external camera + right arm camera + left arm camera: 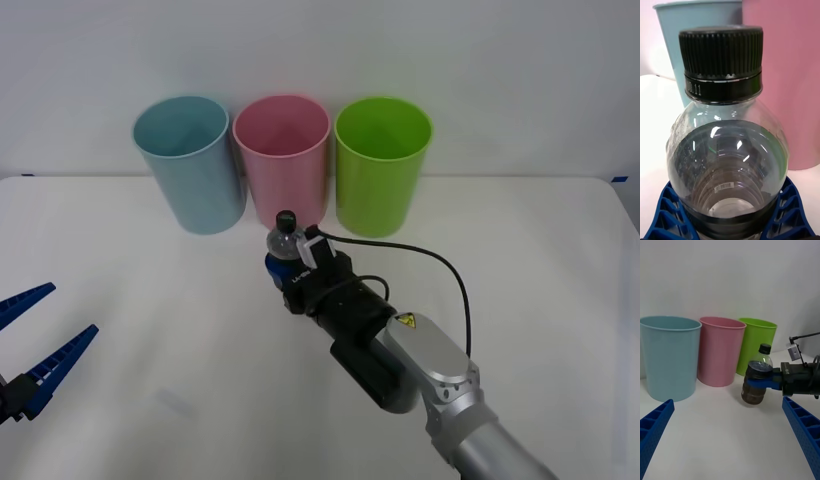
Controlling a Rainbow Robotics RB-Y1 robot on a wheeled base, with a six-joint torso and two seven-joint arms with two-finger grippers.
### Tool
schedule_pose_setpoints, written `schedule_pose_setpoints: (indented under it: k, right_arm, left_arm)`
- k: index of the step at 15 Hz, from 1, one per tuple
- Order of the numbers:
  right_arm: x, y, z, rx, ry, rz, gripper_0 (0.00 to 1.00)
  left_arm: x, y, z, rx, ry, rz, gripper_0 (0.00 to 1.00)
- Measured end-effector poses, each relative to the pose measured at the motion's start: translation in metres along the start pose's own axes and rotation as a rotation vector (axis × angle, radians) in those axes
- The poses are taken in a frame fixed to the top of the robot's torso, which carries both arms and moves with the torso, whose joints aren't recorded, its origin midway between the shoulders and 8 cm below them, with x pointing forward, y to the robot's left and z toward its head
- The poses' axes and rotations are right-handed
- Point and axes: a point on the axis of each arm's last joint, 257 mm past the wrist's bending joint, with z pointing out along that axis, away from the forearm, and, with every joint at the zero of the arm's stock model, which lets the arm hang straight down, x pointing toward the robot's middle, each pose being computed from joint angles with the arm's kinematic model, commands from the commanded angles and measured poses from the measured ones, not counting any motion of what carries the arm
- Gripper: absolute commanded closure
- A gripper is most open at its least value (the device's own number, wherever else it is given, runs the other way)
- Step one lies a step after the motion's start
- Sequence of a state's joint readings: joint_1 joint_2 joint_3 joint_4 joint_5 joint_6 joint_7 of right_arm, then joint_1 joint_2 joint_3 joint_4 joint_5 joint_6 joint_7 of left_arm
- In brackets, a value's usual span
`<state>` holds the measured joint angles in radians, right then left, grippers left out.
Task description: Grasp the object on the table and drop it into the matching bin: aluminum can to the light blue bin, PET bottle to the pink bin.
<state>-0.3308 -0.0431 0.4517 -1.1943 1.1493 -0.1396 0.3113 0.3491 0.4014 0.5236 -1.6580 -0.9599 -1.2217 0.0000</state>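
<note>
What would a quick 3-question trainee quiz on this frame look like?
1. True or false: the right gripper is shut on the PET bottle.
2. Which bin stands right behind the bottle: A) light blue bin B) pink bin C) lime green bin?
3. Fill in: the left gripper hangs ____ near the table's left edge.

Key: 1 true; 2 B; 3 open.

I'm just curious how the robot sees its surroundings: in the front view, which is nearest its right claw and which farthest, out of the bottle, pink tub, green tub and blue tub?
1. PET bottle: held in the right gripper.
2. Pink bin: straight behind it.
3. Lime green tub: behind, to the right.
4. Light blue bin: behind, to the left.
The last two are nearly too close to call.
</note>
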Motion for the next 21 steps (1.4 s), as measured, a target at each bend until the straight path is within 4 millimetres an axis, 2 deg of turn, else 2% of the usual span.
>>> schedule_pose_setpoints:
  k: [4, 9, 14, 21]
  right_arm:
    - [-0.014, -0.008, -0.028, -0.019, -0.042, 0.002, 1.0]
    - [-0.044, -0.013, -0.07, -0.069, -0.102, 0.086, 1.0]
    - [-0.085, -0.015, -0.092, -0.136, -0.161, 0.147, 1.0]
    - [-0.158, -0.021, -0.126, -0.212, -0.254, 0.154, 1.0]
  left_arm:
    - [0.0, 0.0, 0.0, 0.0, 0.0, 0.0, 0.0]
    - [0.0, 0.0, 0.0, 0.0, 0.0, 0.0, 0.0]
    - [0.0, 0.0, 0.0, 0.0, 0.0, 0.0, 0.0]
    - [0.0, 0.0, 0.0, 0.0, 0.0, 0.0, 0.0]
